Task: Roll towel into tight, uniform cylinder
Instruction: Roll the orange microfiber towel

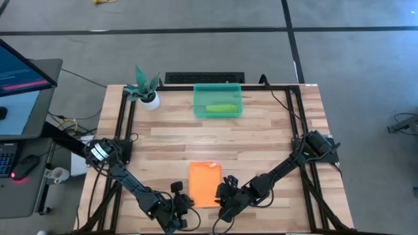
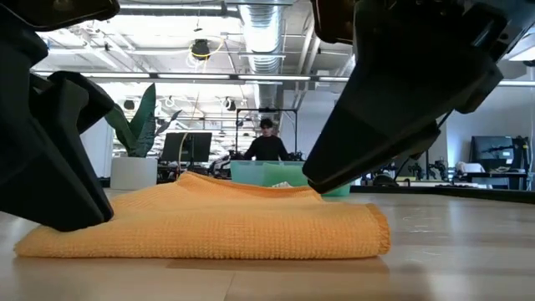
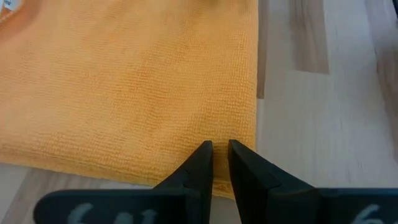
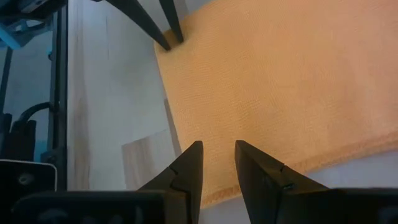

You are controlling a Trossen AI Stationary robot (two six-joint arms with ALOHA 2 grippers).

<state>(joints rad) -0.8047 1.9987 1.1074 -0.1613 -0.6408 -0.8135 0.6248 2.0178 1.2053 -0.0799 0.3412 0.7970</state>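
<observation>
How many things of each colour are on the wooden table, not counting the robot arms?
Orange: 1, the folded towel
Green: 2, the translucent bin and the flat object inside it
Green and white: 1, the potted plant
Total: 4

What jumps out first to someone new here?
The folded orange terry towel lying flat on the wooden table, at its near edge. Both grippers, left gripper and right gripper, sit at the towel's near edge with narrow-gapped jaws. Farther back stand a green translucent bin and a small potted plant.
</observation>
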